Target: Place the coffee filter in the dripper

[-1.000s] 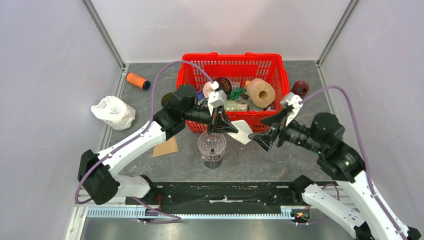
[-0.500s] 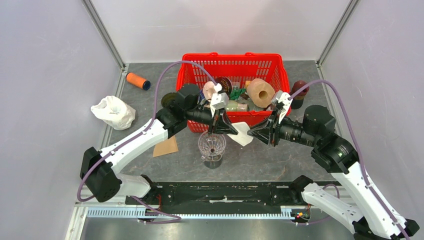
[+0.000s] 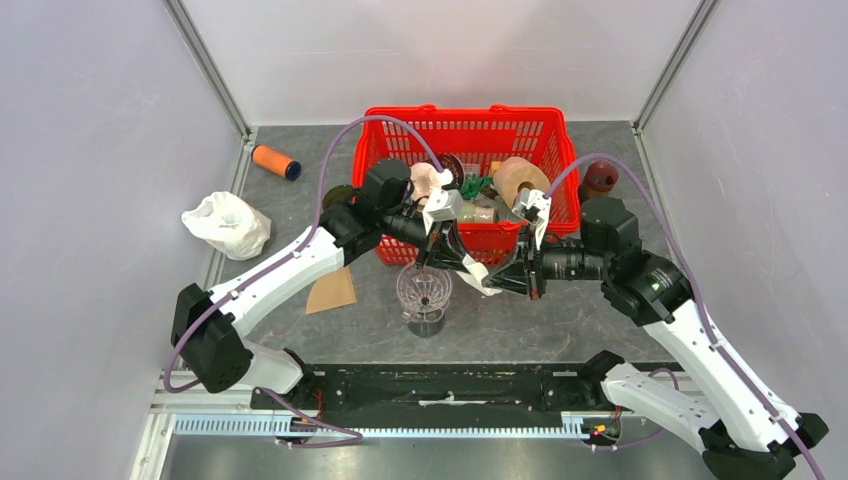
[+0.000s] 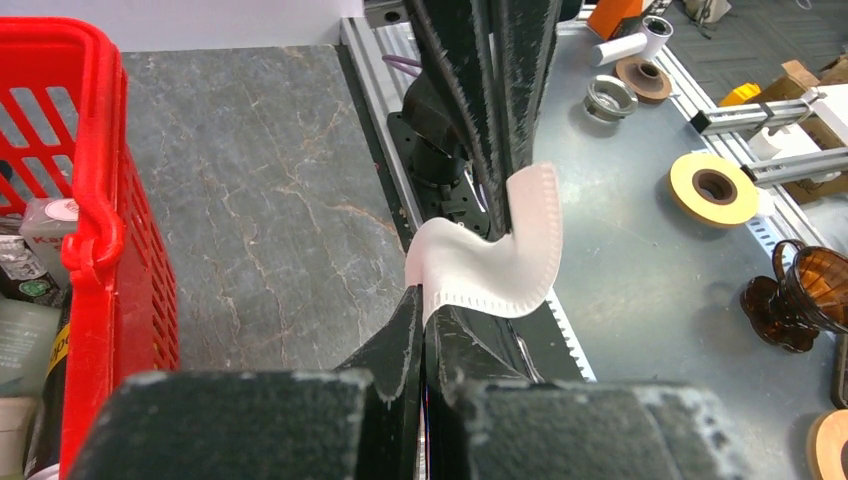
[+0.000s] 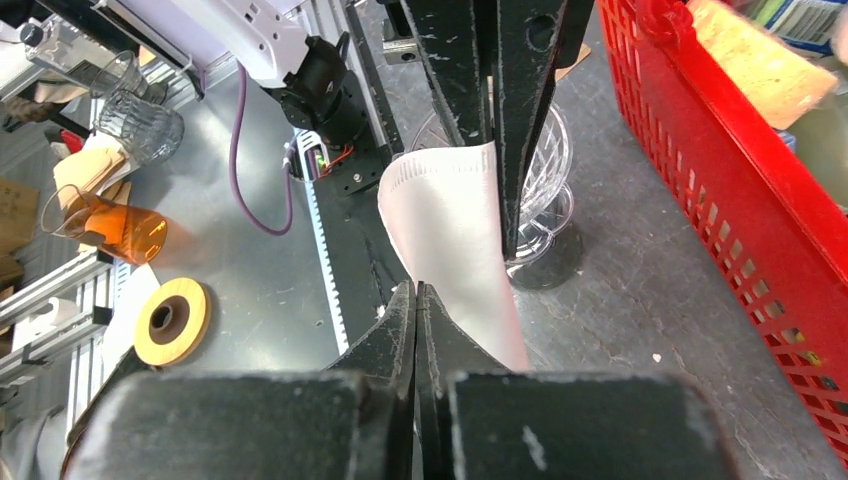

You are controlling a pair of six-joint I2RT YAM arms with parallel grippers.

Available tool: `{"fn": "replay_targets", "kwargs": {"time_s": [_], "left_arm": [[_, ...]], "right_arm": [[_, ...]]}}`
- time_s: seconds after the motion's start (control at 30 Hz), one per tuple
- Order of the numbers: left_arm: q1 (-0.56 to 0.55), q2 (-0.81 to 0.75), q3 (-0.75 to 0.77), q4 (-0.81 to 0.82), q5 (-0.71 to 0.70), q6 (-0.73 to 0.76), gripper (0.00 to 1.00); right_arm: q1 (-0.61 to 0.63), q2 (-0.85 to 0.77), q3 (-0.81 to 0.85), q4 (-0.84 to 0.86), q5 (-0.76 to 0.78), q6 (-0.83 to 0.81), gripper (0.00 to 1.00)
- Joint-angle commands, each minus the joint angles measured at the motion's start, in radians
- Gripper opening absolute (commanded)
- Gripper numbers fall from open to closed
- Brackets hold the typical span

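Observation:
The white paper coffee filter (image 3: 481,276) hangs in the air between my two grippers, just right of the clear glass dripper (image 3: 424,296) on the table. My left gripper (image 3: 467,265) is shut on one side of the coffee filter (image 4: 490,262), pinching it at the fingertips (image 4: 423,297). My right gripper (image 3: 498,281) comes in from the right and is shut against the coffee filter (image 5: 445,225), with its tips (image 5: 415,287) pressing on the paper's face. The filter bends in an S between them. The dripper (image 5: 548,215) shows partly behind the left fingers.
A red basket (image 3: 460,113) full of items stands just behind the grippers. An orange spool (image 3: 275,161) and a white bag (image 3: 226,224) lie at the left, a brown card (image 3: 332,293) left of the dripper, and a dark red object (image 3: 600,176) at the basket's right.
My right gripper has moved left to the filter and gone from open to shut against its face. The left gripper has kept its hold and stayed nearly in place.

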Motion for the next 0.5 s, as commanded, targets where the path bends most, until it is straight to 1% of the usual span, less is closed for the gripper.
{"fn": "replay_targets", "kwargs": {"time_s": [0.0,0.07,0.13,0.23,0.37,0.47], "left_arm": [[-0.001,0.007,0.043,-0.023,0.056,0.065,0.02],[-0.001,0.019,0.05,-0.01,0.053,0.043,0.02],[-0.001,0.037,0.061,0.01,0.052,0.009,0.02],[-0.001,0.061,0.07,0.075,0.041,-0.076,0.02],[-0.003,0.089,0.087,0.142,0.047,-0.18,0.02],[-0.003,0.098,0.084,0.181,0.065,-0.201,0.02]], "right_arm": [[0.0,0.023,0.038,0.068,-0.079,-0.013,0.0],[0.001,0.021,0.025,0.129,-0.124,0.003,0.0],[0.001,0.022,0.0,0.224,-0.173,0.032,0.0],[0.001,0.044,-0.023,0.336,-0.224,0.081,0.0],[0.001,0.087,-0.047,0.451,-0.252,0.139,0.0],[0.001,0.096,-0.069,0.518,-0.242,0.145,0.0]]}}
